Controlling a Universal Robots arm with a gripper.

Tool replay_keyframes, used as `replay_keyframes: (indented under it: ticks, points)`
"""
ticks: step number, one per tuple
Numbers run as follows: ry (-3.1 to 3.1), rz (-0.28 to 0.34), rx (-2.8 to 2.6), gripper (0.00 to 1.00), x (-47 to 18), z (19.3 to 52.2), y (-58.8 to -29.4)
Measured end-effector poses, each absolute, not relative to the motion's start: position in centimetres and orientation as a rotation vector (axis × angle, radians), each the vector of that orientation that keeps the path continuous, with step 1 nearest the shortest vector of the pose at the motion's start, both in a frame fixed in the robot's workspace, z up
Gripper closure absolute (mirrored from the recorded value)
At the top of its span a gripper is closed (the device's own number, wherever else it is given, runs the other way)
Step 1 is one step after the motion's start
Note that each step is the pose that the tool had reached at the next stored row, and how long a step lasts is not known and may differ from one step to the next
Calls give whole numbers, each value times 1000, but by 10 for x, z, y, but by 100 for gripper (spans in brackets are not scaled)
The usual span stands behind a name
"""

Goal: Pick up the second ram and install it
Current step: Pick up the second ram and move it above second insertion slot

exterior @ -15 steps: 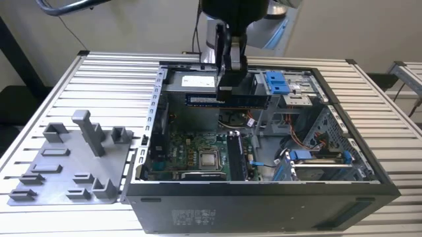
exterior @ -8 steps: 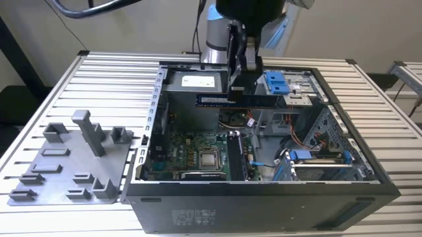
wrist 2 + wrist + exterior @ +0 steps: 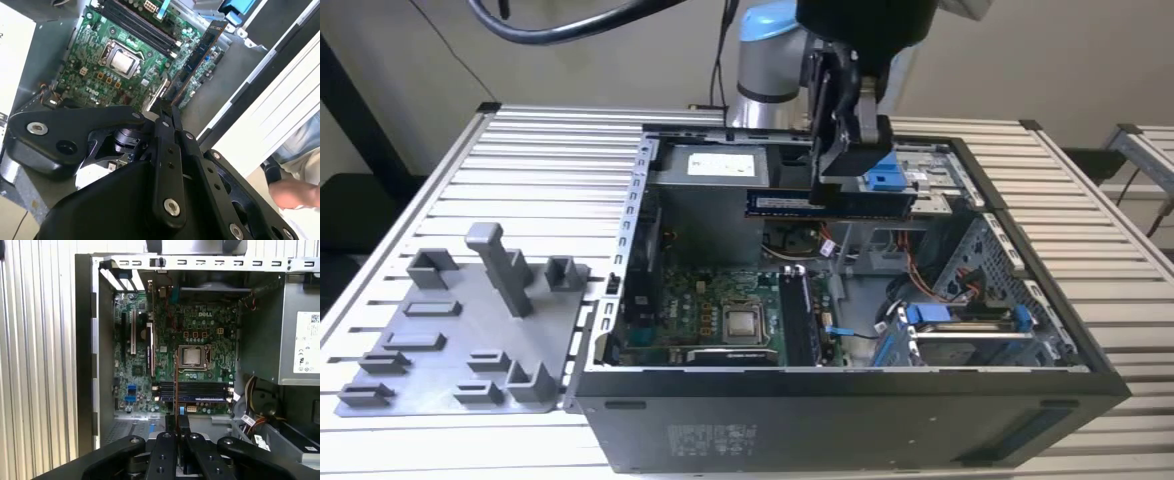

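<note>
My gripper (image 3: 838,190) hangs over the open computer case (image 3: 854,385), shut on the second ram (image 3: 827,205). The ram is a bluish-green stick held level and lengthwise, well above the motherboard (image 3: 707,315). In both wrist views the ram is edge-on: a thin dark strip (image 3: 196,57) running out from the shut fingers (image 3: 161,125), and a thin brown line (image 3: 176,385) crossing the long black memory slots (image 3: 200,389) beside the processor socket (image 3: 194,356). The stick sits high above those slots and touches nothing.
A grey plastic tray (image 3: 447,355) with upright blocks lies on the slatted table at the exterior view's left. The case holds a power supply (image 3: 720,165), cables and a blue-latched drive cage (image 3: 947,320). A person's hand (image 3: 295,192) rests beyond the case wall.
</note>
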State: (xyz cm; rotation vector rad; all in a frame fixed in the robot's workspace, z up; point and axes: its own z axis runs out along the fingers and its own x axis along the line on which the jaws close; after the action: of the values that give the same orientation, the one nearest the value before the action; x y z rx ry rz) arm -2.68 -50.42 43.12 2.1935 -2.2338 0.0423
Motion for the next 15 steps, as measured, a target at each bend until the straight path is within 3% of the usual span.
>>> replay_keyframes:
  ticks: [15]
  points:
    - [-2234,42,2193,87,-4,431,-504]
